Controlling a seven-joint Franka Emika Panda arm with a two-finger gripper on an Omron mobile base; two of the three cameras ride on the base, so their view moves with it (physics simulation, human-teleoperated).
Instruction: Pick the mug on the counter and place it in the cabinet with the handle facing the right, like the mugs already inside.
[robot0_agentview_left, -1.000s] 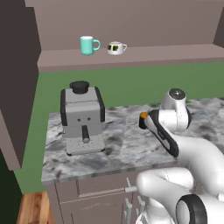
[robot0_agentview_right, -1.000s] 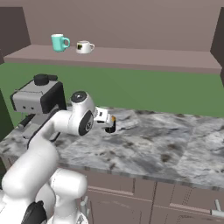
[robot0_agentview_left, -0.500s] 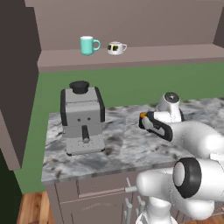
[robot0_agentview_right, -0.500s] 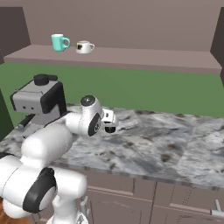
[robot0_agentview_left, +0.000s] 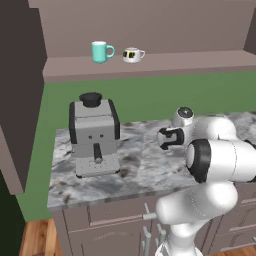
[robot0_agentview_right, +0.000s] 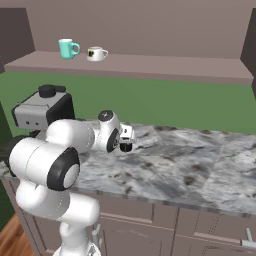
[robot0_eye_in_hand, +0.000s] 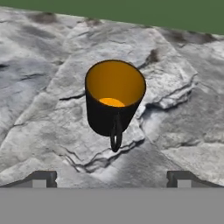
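The black mug (robot0_eye_in_hand: 114, 98) stands upright on the marbled counter (robot0_eye_in_hand: 43, 87), its orange-yellow inside showing. Its black loop handle (robot0_eye_in_hand: 116, 135) points toward the camera of the hand view. My gripper (robot0_eye_in_hand: 111, 179) is open, its fingertips (robot0_eye_in_hand: 41, 178) spread wide a little short of the mug with nothing between them. In the base views the gripper (robot0_agentview_left: 167, 138) (robot0_agentview_right: 125, 142) hangs low over the counter (robot0_agentview_left: 145, 170), right of the coffee machine. The cabinet shelf (robot0_agentview_left: 175, 62) (robot0_agentview_right: 165, 67) runs above, holding the teal mug (robot0_agentview_left: 101, 51) (robot0_agentview_right: 67, 48) and the white mug (robot0_agentview_left: 132, 54) (robot0_agentview_right: 96, 53).
A grey coffee machine (robot0_agentview_left: 94, 135) (robot0_agentview_right: 42, 110) stands on the counter's left part. A dark side panel (robot0_agentview_left: 20, 90) closes the cabinet at the left. The shelf stretches free to the right of the white mug. Drawer fronts (robot0_agentview_right: 210, 225) sit below the slab.
The arm has folded, its big elbow link swinging upward, while the hand has stayed low near the mug and shifted slightly left.
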